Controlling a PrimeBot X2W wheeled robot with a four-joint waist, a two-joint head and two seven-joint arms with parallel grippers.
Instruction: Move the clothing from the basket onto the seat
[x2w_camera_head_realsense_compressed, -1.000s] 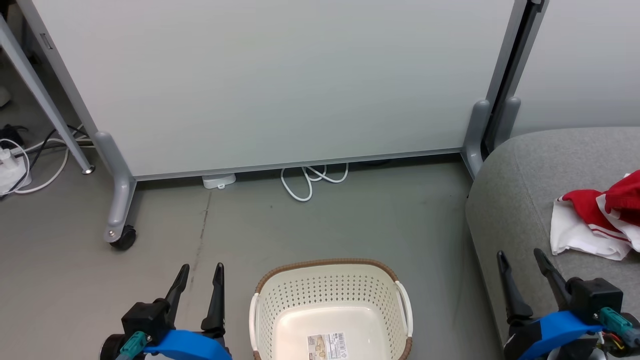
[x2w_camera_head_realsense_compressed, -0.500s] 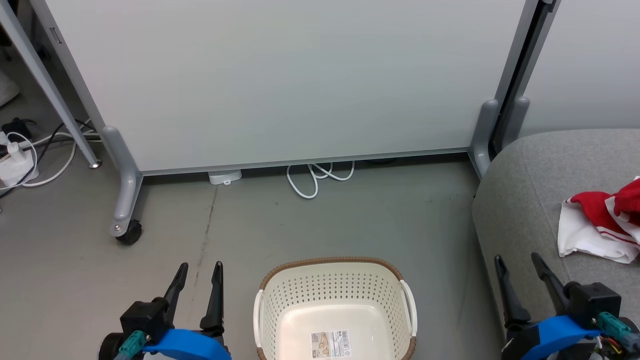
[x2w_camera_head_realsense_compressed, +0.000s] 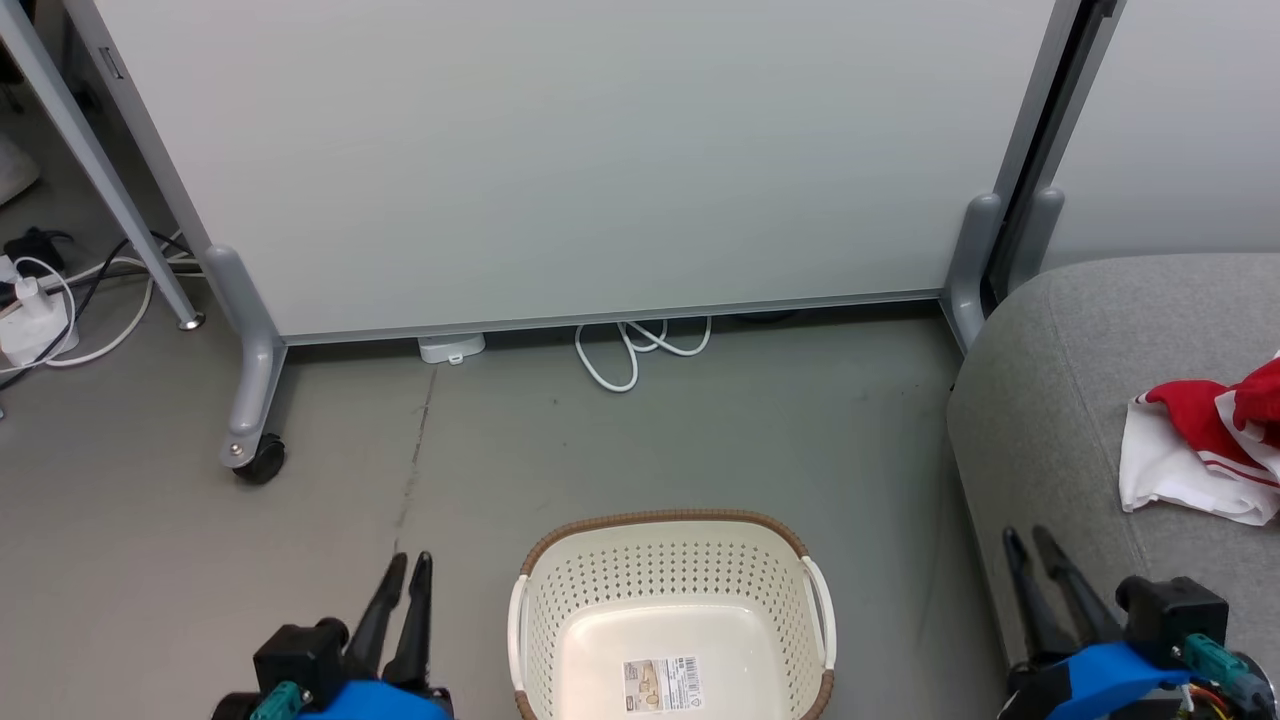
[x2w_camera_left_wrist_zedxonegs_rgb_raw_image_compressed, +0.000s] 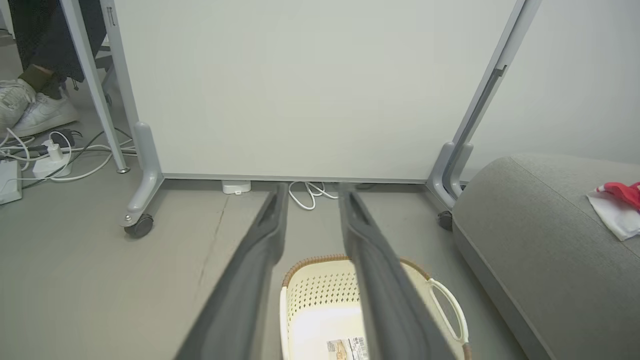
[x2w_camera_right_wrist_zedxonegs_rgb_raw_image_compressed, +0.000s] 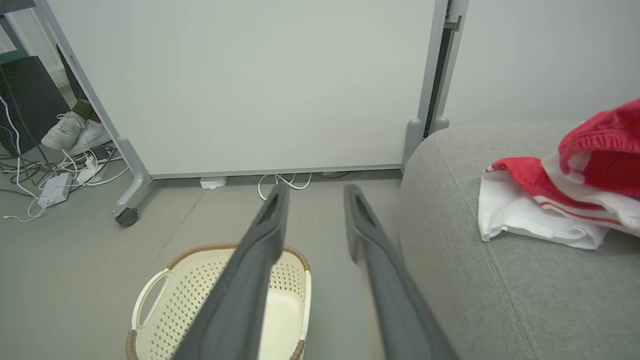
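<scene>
Biggest thing here is the pale partition panel, standing upright on grey feet and running across the whole back of the scene. Below it is plain grey floor with a thin crack line on the left side.

On the right is the seat, a chunky grey fabric cushion with rounded edges, its corner tucked up near the panel's right foot. The basket sits on the floor just beside the seat's left side, cream perforated walls and brown rim, low in the head view and cut off at the bottom edge. You can see its bare bottom with a barcode sticker on it.

The clothing is on top of the seat, a rumpled red and white heap with striped trim, out toward the right edge and well apart from the basket.

The left gripper hangs over the floor to the left of the basket. Its fingers have a narrow gap between them with nothing in it. The right gripper is at the seat's near left edge, same deal: fingers a little apart, gripping nothing, not touching the clothing.

Small stuff: a white cable loop poking out under the panel, a black caster on the left foot, and a person's white sneakers by some cables at the far left.
</scene>
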